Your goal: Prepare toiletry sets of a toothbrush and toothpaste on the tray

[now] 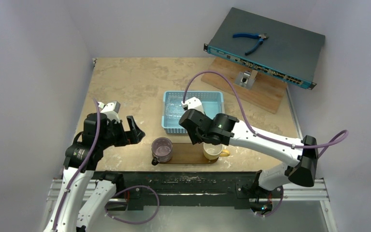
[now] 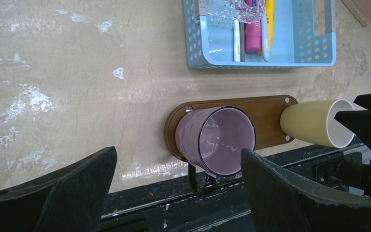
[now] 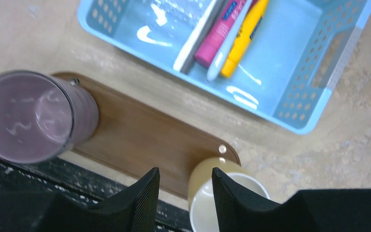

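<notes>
Looking down from the top camera, I see the tray (image 1: 188,154) lying along the near edge of the surface (image 1: 125,82), with a purple cup (image 1: 162,149) on its left end and a cream cup (image 1: 213,152) on its right end. My right tool (image 3: 184,174) hangs directly over the cream cup. Its fingers stand apart, and the cup's near wall shows in the gap between them without being pinched, so it grips nothing. My left tool (image 2: 178,152) hovers beside the tray's left end, spread wide and holding nothing, with the purple cup in front of it. The pink tube (image 3: 220,31) and the yellow tube (image 3: 244,38) lie side by side in the light-blue basket (image 3: 299,106), which sits just behind the tray. Two pale brushes (image 3: 195,41) lie in there alongside them, one beside the pink tube and one between the two tubes
</notes>
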Motion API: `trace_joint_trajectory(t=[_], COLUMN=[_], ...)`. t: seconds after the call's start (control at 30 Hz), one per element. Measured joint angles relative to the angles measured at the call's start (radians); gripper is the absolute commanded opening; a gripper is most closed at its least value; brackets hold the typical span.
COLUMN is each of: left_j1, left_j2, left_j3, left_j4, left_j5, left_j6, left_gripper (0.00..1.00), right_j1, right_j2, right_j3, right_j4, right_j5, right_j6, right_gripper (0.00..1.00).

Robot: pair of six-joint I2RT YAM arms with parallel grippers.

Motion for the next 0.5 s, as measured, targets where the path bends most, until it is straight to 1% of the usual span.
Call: trace_joint_trajectory(t=[0.07, 0.1, 0.3, 0.5], left_j1=[0.000, 0.000, 0.000, 0.000], left_j2=[0.000, 0.000, -0.005, -0.012], left_j3=[0.000, 0.000, 0.000, 0.000], left_j4=[0.000, 0.000, 0.000, 0.001], left_j5=[0.002, 0.002, 0.003, 0.003], left_j6=[0.000, 0.000, 0.000, 0.000], left_gripper=[1.00, 1.00, 1.00, 1.00], right_j1=[0.000, 0.000, -0.006, -0.048], right_j2=[0.037, 0.060, 0.214, 0.412], right_j3=[0.049, 0.074, 0.205, 0.402], right_j4=[0.004, 0.008, 0.044, 0.066], right_j5=[0.015, 0.020, 0.070, 0.122], right_j6=[-0.003, -0.006, -0.009, 0.046], right_gripper=[0.52, 0.52, 0.53, 0.52])
